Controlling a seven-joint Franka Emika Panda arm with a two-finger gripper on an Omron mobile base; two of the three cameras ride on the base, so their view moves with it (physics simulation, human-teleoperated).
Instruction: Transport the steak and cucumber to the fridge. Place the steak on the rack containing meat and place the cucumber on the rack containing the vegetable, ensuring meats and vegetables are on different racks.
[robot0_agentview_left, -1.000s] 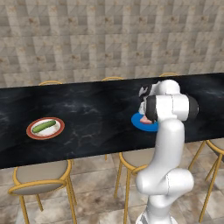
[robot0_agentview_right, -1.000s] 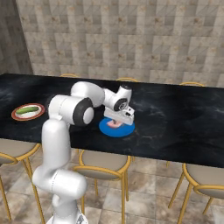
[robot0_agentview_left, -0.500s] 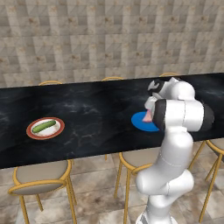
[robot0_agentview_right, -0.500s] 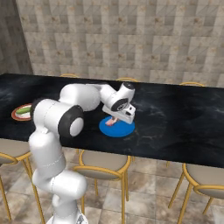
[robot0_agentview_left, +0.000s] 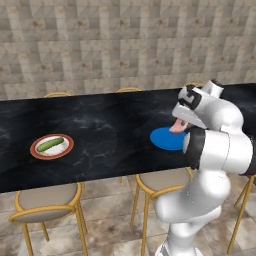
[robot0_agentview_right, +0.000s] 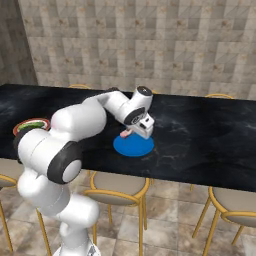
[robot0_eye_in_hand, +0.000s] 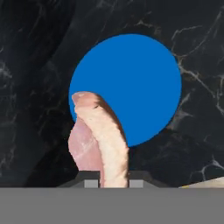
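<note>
Hand view showed the flat pink-red raw steak (robot0_eye_in_hand: 98, 140) with its pale edge sticking up from the bottom middle of the frame, pinched between the two dark tips of the two-finger gripper (robot0_eye_in_hand: 112, 183). The jaws were shut tight on the meat. Behind it, in the middle of the frame, lay the round blue plate (robot0_eye_in_hand: 140, 83) on the black marble counter (robot0_eye_in_hand: 35, 52), and the plate looked bare and apart from the meat.

In the left base view the steak (robot0_agentview_left: 178, 126) hung at the right of the frame, just above the blue plate (robot0_agentview_left: 167, 138). The short green cucumber (robot0_agentview_left: 50, 144) lay on a white plate with a red rim (robot0_agentview_left: 35, 149) at the left of the frame, well apart from the arm. In the right base view the steak (robot0_agentview_right: 126, 133) showed just under the white hand, near the middle.

What could go wrong? The grip looked to be on one edge of the steak, so the floppy meat could slip out if the arm swung fast. The drive to the fridge could also shake it loose. The yellow metal stools (robot0_agentview_left: 47, 202) stood close under the counter, and I think the base could bump them when it turned.
</note>
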